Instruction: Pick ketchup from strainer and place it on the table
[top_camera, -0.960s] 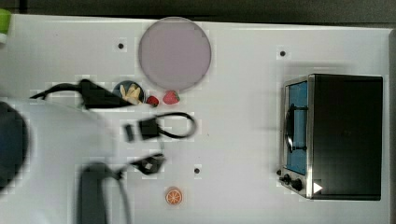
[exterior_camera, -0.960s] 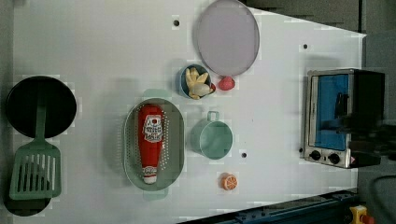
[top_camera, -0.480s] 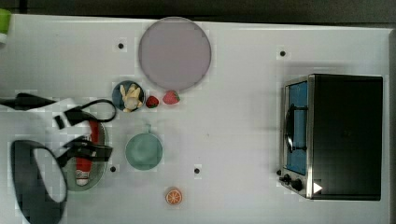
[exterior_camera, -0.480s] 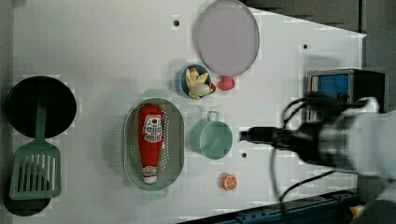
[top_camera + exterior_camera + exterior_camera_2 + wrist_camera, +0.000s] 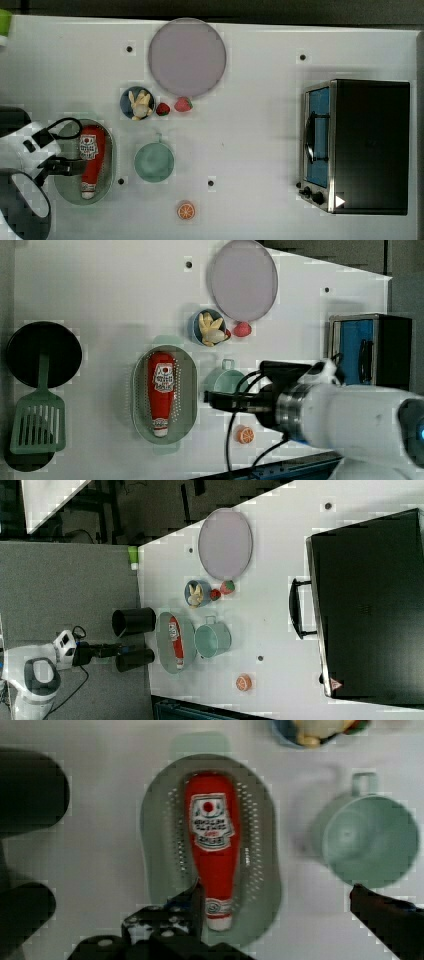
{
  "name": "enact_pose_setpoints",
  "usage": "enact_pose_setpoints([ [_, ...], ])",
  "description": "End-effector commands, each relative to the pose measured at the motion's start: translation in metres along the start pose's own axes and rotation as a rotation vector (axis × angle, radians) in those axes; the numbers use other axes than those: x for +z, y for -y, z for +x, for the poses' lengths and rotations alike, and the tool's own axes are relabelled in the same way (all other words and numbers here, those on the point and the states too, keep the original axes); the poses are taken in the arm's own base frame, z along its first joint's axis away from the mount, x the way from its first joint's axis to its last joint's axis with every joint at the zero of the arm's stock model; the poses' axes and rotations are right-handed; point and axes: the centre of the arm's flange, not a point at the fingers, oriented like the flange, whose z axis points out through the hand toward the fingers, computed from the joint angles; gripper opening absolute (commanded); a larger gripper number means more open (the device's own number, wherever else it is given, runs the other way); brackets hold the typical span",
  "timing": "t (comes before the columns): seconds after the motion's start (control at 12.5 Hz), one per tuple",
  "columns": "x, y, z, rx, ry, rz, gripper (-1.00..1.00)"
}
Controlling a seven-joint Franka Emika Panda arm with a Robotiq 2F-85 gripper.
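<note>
The end effector point(image 5: 275, 905), jaws spread wide, has swung over the strainer point(image 5: 160, 835), ketchup point(image 5: 212, 845) just ahead, ready for descent.

Light is bright, even, from overhead. White table point(image 5: 260, 150) is near blown-out, w/ blocky compression patches around objects. Shadows soft & short, e.g. beside the oven point(image 5: 367, 145). Wrist view is soft, strainer point(image 5: 165, 840) holes smeared, dark blurred shapes at frame's left edge. Right view's upper left is dim.
</note>
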Motion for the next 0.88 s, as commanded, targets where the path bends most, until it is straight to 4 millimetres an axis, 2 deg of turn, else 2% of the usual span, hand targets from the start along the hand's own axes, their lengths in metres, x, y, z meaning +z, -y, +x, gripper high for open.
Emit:
enact_pose_setpoints([
  [0.08,0.057,0.005,-0.003,0.019,0.01,0.039,1.0],
  [0.4,0.119,0.005,-0.009,-0.022,-0.012,0.096,1.0],
  [0.88,0.187,0.011,-0.014,0.035,0.053,0.138,1.0],
])
